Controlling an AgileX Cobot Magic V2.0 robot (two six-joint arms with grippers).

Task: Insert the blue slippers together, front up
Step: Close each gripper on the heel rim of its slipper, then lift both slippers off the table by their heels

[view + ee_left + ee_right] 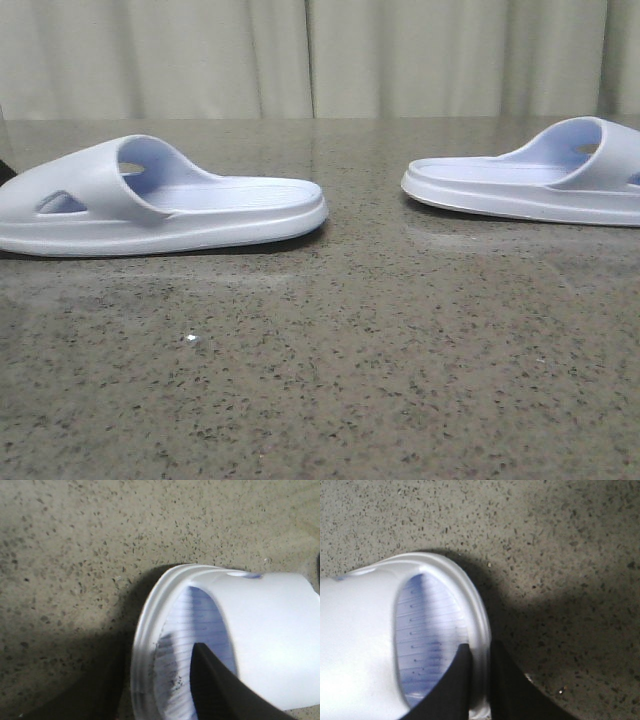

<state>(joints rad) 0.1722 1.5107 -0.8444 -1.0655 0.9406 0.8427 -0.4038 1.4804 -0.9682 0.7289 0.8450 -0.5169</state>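
Observation:
Two pale blue slippers lie flat and apart on the table in the front view, soles down. The left slipper (pixel 160 205) has its strap at the left; the right slipper (pixel 530 185) has its strap at the right. Only a dark tip of my left gripper shows in the front view, at the left edge. In the left wrist view my left gripper (pixel 157 657) is open astride the side rim of the left slipper (pixel 270 635), with one finger (pixel 215 685) over the ribbed footbed. In the right wrist view my right gripper (pixel 479 650) is shut on the sole rim of the right slipper (pixel 360 630).
The speckled grey-brown stone tabletop (pixel 330 370) stretches between and in front of the slippers. A pale curtain (pixel 320 55) hangs behind the table's far edge. A small white fleck (pixel 192 339) lies on the table near the front.

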